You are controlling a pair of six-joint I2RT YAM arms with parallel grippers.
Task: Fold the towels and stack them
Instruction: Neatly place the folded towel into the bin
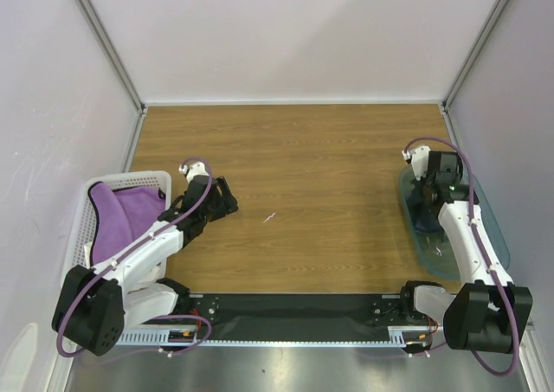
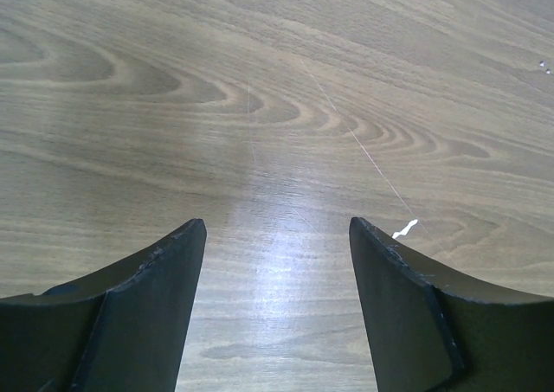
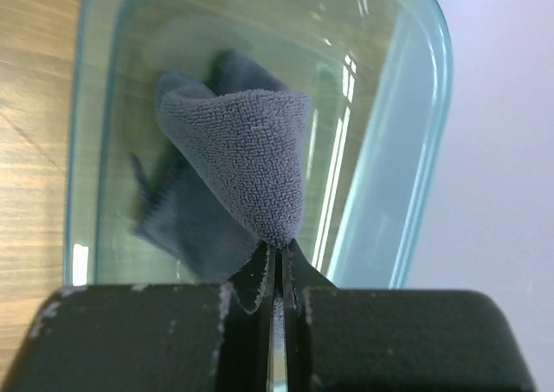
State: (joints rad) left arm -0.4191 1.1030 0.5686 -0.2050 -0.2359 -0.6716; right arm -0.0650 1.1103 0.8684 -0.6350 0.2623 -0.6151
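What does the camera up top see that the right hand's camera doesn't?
Only the top view: the purple towel in the white basket, and the left gripper open over bare wood. Only the right wrist view: the right gripper shut on a raised fold of the navy towel. Both: the teal bin and the wooden table.

Lab bench — white panels enclose table
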